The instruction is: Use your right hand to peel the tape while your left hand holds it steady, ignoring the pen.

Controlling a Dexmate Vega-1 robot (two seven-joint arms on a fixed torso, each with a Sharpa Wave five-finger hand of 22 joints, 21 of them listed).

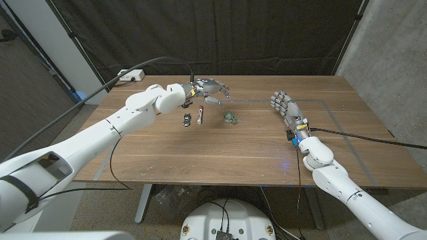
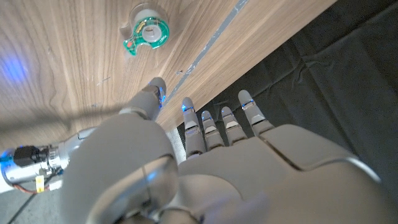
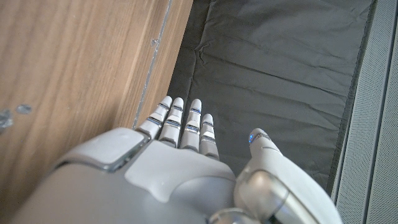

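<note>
A small green tape dispenser point(image 1: 230, 119) sits on the wooden table point(image 1: 253, 150) near its middle; in the left wrist view the tape dispenser point(image 2: 147, 30) lies past my fingertips, untouched. My left hand point(image 1: 209, 90) hovers above the table behind and left of the tape, fingers spread, holding nothing. My right hand point(image 1: 285, 109) stands upright to the right of the tape, fingers apart, empty. From the wrist views, my left hand point(image 2: 205, 168) and my right hand point(image 3: 180, 168) both show straight, separated fingers.
A pen point(image 1: 199, 113) with a red end and a small dark object point(image 1: 186, 119) lie left of the tape, below my left hand. A white power strip point(image 1: 131, 75) sits at the table's far left corner. Black curtain hangs behind the table.
</note>
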